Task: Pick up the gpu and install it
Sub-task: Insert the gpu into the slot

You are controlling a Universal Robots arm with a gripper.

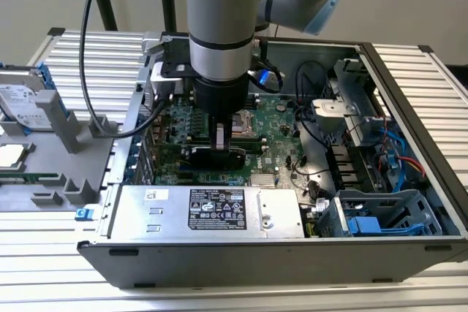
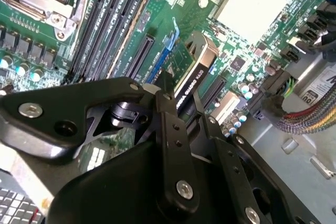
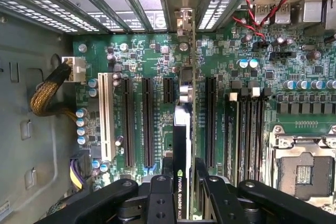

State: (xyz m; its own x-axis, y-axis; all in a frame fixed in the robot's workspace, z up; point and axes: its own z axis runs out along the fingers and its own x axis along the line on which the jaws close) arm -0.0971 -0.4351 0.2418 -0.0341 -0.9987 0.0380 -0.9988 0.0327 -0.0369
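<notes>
The gpu [image 3: 181, 140] stands on edge inside the open computer case, in line with the black expansion slots [image 3: 146, 119] of the green motherboard [image 3: 152, 51]. Its metal bracket end reaches the rear slot openings [image 3: 184, 19]. My gripper [image 3: 182, 169] is shut on the card's upper edge, one finger on each face. The second wrist view shows the gpu [image 2: 191, 77] with its black face between the fingers [image 2: 168, 108] of the gripper [image 2: 182, 95]. In the exterior view, the gripper [image 1: 221, 140] hangs straight down over the gpu [image 1: 212, 157] near the middle of the motherboard [image 1: 281, 118]. Whether the card sits fully in its slot cannot be told.
A silver power supply [image 1: 212, 210] lies along the case's near wall. A blue drive cage [image 1: 380, 217] and loose cables [image 1: 398, 151] fill the exterior view's right. The CPU socket [image 3: 304, 171] and memory slots [image 3: 247, 129] lie beside the card. A grey fixture with a hard drive [image 1: 22, 96] stands outside the case.
</notes>
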